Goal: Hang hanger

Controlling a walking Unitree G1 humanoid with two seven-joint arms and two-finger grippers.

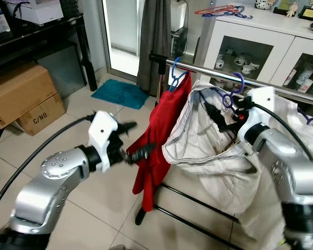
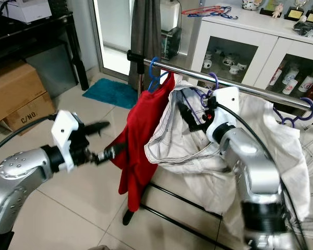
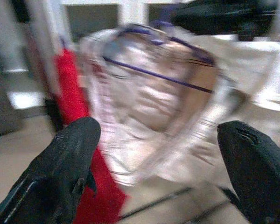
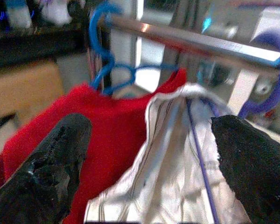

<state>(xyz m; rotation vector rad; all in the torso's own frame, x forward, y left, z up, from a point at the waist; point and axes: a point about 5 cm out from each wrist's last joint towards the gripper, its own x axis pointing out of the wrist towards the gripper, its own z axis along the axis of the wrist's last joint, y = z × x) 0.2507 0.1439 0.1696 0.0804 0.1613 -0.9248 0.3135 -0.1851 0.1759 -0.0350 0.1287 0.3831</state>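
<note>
Up by the rail (image 1: 208,67), your right gripper (image 1: 223,119) sat with its fingers spread wide, holding nothing, just beside the purple hanger (image 1: 235,86) hooked there under the white trousers (image 1: 208,140). Your left gripper (image 1: 129,140) was wide open too, near the red shirt (image 1: 161,140). A bump could have knocked that hook off the rail.

— Where's the head pair looking from?
— High up, facing forward and down at the clothes rail (image 1: 281,86).
— The wrist cameras?
— Much closer, each facing the white garment (image 4: 177,177); all share it.
</note>
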